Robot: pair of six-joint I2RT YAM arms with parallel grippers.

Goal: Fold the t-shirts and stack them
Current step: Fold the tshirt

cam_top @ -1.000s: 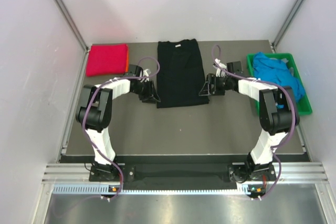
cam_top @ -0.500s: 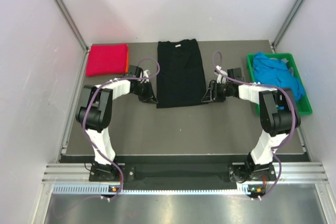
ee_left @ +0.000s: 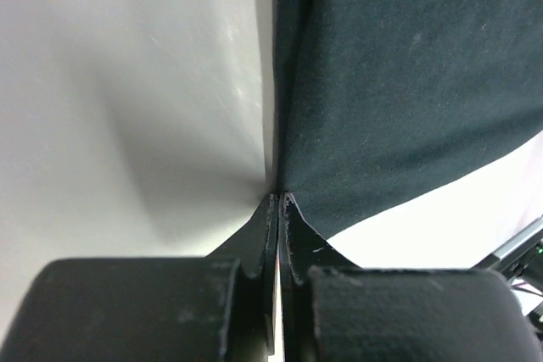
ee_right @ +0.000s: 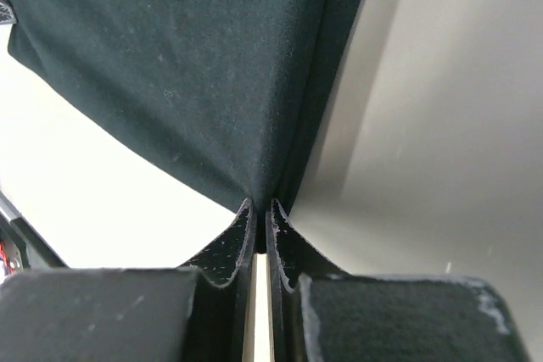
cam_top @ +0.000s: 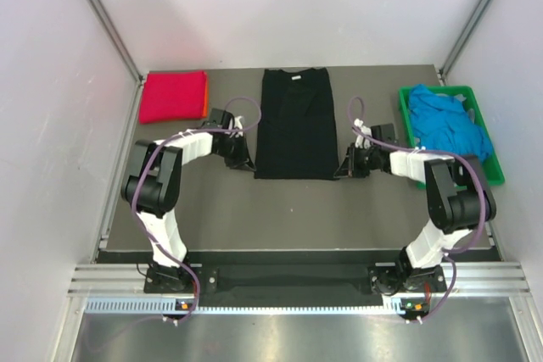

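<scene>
Pinching the black t-shirt [cam_top: 294, 125] by its near hem corners with left hand [cam_top: 240, 158] and right hand [cam_top: 348, 167], both clamped tight on cloth. Lying flat mid-desk [cam_top: 280, 209], collar far. Judging it light, limp, prone to sagging; gripping both corners.

Green plastic crate [cam_top: 495, 172] sits at the right edge of the dark table [cam_top: 288, 209] — white walls enclose three sides.
</scene>
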